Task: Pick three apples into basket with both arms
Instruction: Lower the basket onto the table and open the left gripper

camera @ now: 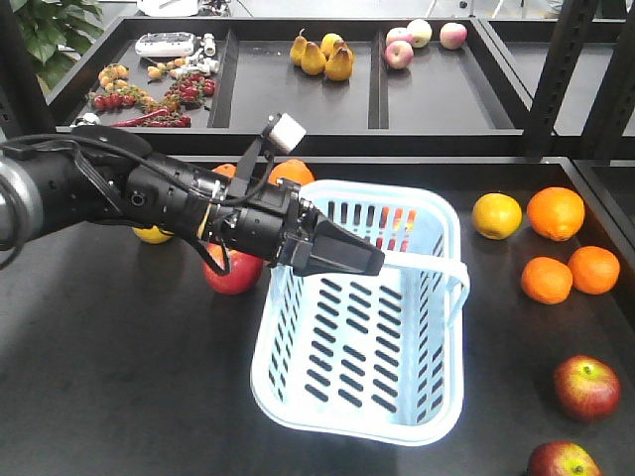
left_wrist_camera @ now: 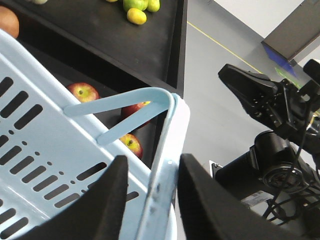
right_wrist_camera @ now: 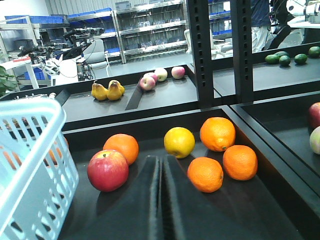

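black tabletop (camera: 119, 397) fills the front view, with a shelf (camera: 278, 99) of yellow pears (camera: 322, 55) and pink apples (camera: 417, 40) behind it. the pale blue slotted plastic basket (camera: 397, 190) stands at the middle of the tabletop. the left black end effector (camera: 342, 253) sits at the basket's flat band handle. the left wrist view shows its two wide fingers (left_wrist_camera: 107, 205) standing either side of that handle, one touching it; whether they clamp it i cannot tell.

two dark maroon-red round apples (camera: 585, 387) lie on the tabletop at 4 and 5 o'clock of the basket, well apart from that end effector. only the left wrist view shows three (left_wrist_camera: 131, 144), beyond the flat band handle (left_wrist_camera: 120, 102), and also the right black arm (left_wrist_camera: 260, 100).

the right end effector (right_wrist_camera: 160, 200) shows its tips only in its own view, fingers pressed together. a brighter red apple (right_wrist_camera: 108, 170) lies near it at 10 o'clock, the basket is further off at 9 o'clock, and round oranges (right_wrist_camera: 217, 134) lie at 1 o'clock.
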Tool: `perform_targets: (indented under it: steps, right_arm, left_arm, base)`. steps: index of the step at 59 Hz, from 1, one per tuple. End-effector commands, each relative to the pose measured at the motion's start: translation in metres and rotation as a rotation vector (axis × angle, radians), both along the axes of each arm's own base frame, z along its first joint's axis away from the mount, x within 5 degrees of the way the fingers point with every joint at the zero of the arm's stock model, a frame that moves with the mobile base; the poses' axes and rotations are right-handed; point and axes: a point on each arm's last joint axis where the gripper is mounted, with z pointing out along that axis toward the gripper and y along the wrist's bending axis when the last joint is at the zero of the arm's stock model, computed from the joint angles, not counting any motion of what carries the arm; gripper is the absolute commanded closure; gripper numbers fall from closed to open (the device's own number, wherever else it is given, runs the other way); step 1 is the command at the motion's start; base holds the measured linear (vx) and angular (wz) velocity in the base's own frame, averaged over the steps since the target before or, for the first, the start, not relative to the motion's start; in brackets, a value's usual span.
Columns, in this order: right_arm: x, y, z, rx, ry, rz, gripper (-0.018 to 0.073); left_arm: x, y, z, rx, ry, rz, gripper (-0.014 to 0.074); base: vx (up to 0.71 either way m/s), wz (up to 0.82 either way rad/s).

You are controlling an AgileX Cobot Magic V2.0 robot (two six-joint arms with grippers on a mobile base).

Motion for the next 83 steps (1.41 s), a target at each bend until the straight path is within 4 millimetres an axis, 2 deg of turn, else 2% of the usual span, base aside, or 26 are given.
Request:
perform_targets:
  steps: [1, 16, 38, 52, 69, 83]
  right_arm:
    - [0.000, 0.001, 0.003, -0.022, -0.071, 0.009, 0.0564]
    - [0.000, 0.001, 0.003, -0.022, -0.071, 0.009, 0.0564]
    - [0.000, 0.001, 0.003, -0.022, -0.071, 0.009, 0.0564]
    - [0.000, 0.001, 0.003, -0.022, -0.071, 0.009, 0.0564]
    - [0.000, 0.001, 0.003, -0.022, -0.071, 0.009, 0.0564]
    - [0.000, 0.001, 0.003, -0.022, -0.071, 0.009, 0.0564]
  left_arm:
    - [-0.006, -0.002, 0.029, -0.067, -0.049, -0.013, 0.0602]
    - [0.000, -0.003, 0.015, -0.034, -0.032, -0.004, 0.0602]
    - [0.000, -0.002, 0.013, -0.001, -0.045, -0.007, 0.0567]
    - [0.002, -0.002, 0.012, 0.005, -0.025, 0.016, 0.0458]
    - [0.002, -0.002, 0.012, 0.008, -0.004, 0.028, 0.0242]
    - [0.003, -0.002, 0.012, 0.002, 0.015, 0.038, 0.0197]
  base:
    - [0.00, 0.00]
    - [0.00, 0.00]
    - [0.00, 0.00]
    - [0.00, 0.00]
    - [0.00, 0.00]
    - [0.00, 0.00]
